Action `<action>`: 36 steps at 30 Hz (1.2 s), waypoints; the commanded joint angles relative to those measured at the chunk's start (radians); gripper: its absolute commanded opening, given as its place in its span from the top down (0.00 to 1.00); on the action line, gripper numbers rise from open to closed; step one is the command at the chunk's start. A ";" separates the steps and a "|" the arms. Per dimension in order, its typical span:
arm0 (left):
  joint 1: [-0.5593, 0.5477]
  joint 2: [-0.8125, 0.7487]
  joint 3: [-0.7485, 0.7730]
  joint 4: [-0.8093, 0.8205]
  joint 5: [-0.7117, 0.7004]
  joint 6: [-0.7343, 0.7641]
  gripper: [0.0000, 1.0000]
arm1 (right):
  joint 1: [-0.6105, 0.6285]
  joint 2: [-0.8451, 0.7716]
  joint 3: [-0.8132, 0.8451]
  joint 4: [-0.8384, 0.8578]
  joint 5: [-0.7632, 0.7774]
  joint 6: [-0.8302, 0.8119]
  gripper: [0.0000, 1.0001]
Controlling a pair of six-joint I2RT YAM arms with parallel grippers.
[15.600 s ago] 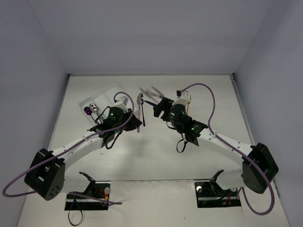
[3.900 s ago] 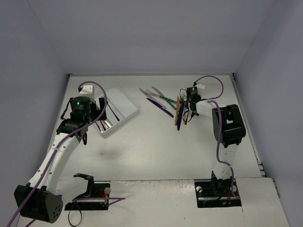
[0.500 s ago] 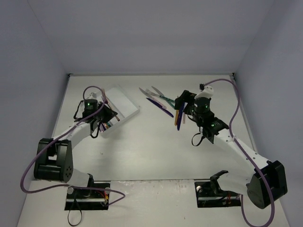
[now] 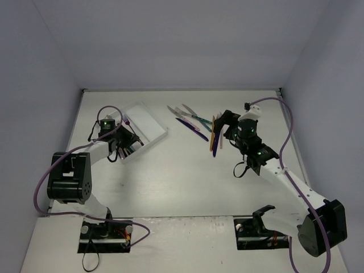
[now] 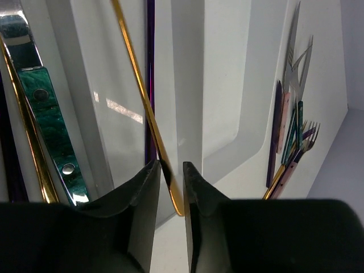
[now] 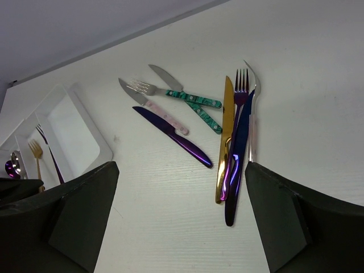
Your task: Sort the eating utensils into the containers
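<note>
Gold slim metal utensil point(image 5: 142, 91) lies between left gripper point(image 5: 170, 166) jaws, barely parted, inside white plastic three-compartment tray point(image 5: 190, 85); hold unclear. Right gripper point(image 6: 179, 168) gapes wide, empty.

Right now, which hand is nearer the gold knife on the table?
Right. The right hand hovers close beside the gold knife; the left hand is far across the table, over the white cutlery tray.

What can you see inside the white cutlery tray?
In the tray: a gold handle beside a purple handle, and a teal riveted handle in the next compartment. The left tool covers the purple handle's near end.
</note>
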 commanded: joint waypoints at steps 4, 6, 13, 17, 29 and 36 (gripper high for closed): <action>0.004 0.019 0.079 0.055 0.015 0.025 0.61 | -0.010 -0.015 0.007 0.045 -0.008 -0.012 0.09; 0.005 0.013 0.077 0.054 0.015 0.021 0.56 | -0.011 -0.016 0.007 0.044 -0.009 -0.012 0.09; 0.001 -0.125 0.092 -0.048 -0.016 0.104 0.41 | -0.021 0.023 0.018 0.021 0.023 -0.043 0.10; -0.019 -0.253 0.195 -0.261 -0.110 0.274 0.34 | -0.043 0.113 0.057 -0.014 0.065 -0.055 0.13; -0.034 -0.562 0.256 -0.585 -0.339 0.724 0.28 | -0.122 0.491 0.232 -0.026 0.097 -0.127 0.33; -0.032 -0.601 0.167 -0.578 -0.353 0.757 0.28 | -0.145 0.682 0.347 -0.025 0.110 -0.152 0.54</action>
